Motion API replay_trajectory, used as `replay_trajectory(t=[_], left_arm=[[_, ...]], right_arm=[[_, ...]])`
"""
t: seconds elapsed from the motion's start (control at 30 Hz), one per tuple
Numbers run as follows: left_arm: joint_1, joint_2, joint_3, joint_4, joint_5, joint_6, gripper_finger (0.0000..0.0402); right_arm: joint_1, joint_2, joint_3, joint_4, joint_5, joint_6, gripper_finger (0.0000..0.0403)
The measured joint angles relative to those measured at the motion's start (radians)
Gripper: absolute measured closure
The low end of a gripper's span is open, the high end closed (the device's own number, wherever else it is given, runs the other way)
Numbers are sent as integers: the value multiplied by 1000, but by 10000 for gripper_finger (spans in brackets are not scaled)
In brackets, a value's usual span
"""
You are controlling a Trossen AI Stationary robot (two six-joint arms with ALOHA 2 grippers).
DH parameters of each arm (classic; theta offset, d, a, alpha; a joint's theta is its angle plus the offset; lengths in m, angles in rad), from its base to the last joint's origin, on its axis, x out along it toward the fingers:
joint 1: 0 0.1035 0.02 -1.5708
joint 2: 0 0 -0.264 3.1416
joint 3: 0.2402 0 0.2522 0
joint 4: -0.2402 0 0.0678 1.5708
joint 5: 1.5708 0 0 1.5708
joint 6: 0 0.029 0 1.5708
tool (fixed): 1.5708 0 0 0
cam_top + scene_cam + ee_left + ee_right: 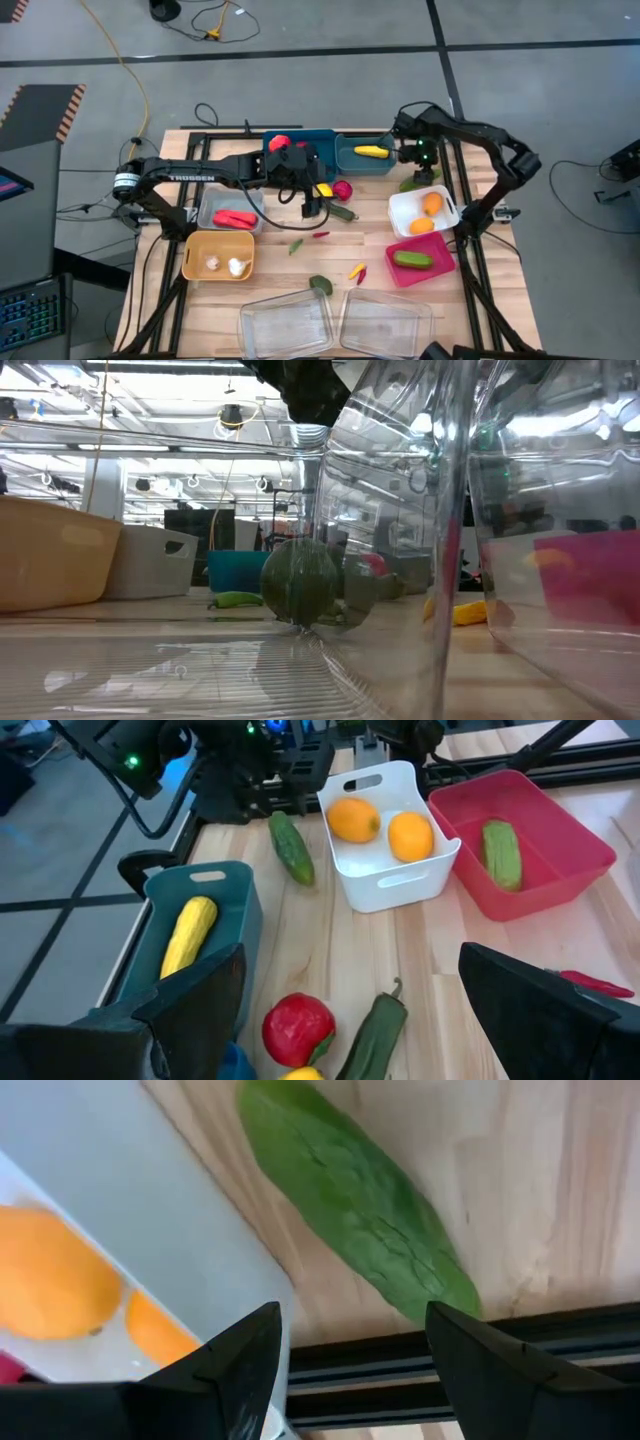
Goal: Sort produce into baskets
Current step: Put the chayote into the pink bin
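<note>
My right gripper (355, 1365) hangs open, fingers pointing down, just above a green cucumber (360, 1210) that lies flat on the wood next to the white basket (400, 205), at the table's far right. It touches nothing. My left gripper (350, 1020) hovers open over the table's middle. Below it lie a red fruit (297, 1028) and a dark green pepper (375, 1035). A teal basket (235, 905) holds a yellow corn cob (188, 935). Two oranges (390, 828) sit in the white basket, and a green vegetable (502, 855) in the magenta basket (560, 840).
A grey basket (212, 205) holds a red piece, and a tan basket (195, 250) holds white pieces. Two clear trays (335, 325) stand at the near edge. Small loose produce (320, 284) lies scattered on the wood in the middle. A black frame rail (450, 1380) runs by the cucumber.
</note>
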Motion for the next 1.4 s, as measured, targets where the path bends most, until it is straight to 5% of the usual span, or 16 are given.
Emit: replay_trajectory(t=[1.07, 1.4], left_arm=[[0, 0, 0, -20, 0, 4, 48], [0, 0, 0, -20, 0, 3, 48]], right_arm=[[-37, -4, -199, 345, 79, -135, 130], [-38, 18, -198, 379, 107, -136, 242]])
